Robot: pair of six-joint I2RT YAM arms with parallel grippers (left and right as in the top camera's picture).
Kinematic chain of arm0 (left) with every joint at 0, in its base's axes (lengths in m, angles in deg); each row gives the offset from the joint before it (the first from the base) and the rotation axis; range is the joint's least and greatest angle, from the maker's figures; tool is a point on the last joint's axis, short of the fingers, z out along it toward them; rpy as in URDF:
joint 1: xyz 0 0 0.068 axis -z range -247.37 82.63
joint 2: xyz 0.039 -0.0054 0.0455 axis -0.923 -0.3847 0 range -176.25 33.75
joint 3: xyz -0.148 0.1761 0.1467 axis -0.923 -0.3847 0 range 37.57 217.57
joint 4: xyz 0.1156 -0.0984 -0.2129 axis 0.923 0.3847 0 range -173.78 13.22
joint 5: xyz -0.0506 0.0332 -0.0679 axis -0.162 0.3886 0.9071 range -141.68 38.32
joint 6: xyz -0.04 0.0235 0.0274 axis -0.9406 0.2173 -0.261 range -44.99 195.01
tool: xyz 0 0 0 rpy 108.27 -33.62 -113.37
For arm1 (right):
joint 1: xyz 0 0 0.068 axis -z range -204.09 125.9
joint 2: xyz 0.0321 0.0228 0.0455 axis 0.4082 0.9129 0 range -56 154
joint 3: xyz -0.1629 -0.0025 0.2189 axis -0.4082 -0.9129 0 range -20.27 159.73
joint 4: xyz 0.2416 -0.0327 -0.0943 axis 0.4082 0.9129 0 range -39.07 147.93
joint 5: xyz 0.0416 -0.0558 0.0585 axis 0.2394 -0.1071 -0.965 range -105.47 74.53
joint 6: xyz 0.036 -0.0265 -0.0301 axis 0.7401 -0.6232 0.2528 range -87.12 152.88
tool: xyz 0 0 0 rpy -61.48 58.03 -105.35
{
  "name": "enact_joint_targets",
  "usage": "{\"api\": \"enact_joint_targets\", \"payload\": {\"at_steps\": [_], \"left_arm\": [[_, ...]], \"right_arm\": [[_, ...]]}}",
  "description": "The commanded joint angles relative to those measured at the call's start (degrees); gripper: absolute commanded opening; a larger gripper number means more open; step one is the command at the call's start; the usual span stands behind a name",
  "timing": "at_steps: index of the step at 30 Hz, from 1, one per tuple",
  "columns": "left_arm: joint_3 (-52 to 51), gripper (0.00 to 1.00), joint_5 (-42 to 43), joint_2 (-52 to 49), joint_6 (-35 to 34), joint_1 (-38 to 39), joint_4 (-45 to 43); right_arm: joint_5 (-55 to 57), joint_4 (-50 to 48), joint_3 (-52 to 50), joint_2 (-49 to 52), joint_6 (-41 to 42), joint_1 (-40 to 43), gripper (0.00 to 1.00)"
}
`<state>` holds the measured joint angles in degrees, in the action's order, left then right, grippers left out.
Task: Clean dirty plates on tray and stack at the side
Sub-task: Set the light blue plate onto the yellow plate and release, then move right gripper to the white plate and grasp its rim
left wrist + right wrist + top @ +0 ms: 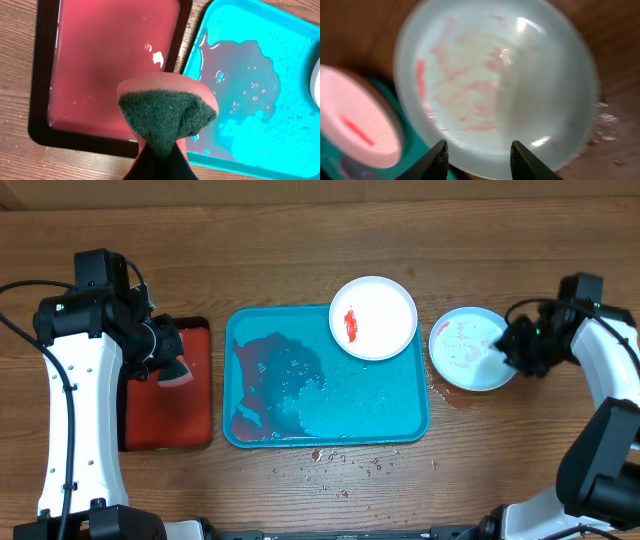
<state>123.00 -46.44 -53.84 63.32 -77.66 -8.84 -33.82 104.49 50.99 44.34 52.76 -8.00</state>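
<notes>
The turquoise tray (380,415) lies mid-table with a red watery puddle on its left half; it also shows in the left wrist view (280,65). A white plate (373,317) with a red smear sits on its far right corner. A light-blue rimmed plate (462,348) with faint red smears lies on the table right of the tray. My right gripper (510,350) is open at that plate's right edge; in the right wrist view its fingers (479,157) straddle the rim of the plate (495,75). My left gripper (160,167) is shut on a red-and-green sponge (167,112). The yellow-green plate is out of view.
A dark-rimmed red tray (170,415) holding pinkish water lies left of the turquoise tray, under my left gripper (172,365). Red droplets (345,462) spot the wood in front of the turquoise tray, and a wet patch (447,395) lies by its right edge.
</notes>
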Motion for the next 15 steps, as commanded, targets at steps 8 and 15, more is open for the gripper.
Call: {"api": "enact_joint_targets", "payload": {"at_steps": [8, 15], "left_arm": [[-0.2, 0.04, 0.3, 0.7, -0.8, 0.7, -0.3], [-0.2, 0.04, 0.3, 0.7, -0.8, 0.7, -0.2]], "right_arm": [[3.8, -8.0, 4.8, -0.3, 7.4, -21.4, 0.41], [17.7, -7.3, 4.8, 4.5, 19.7, -31.6, 0.36]]}}
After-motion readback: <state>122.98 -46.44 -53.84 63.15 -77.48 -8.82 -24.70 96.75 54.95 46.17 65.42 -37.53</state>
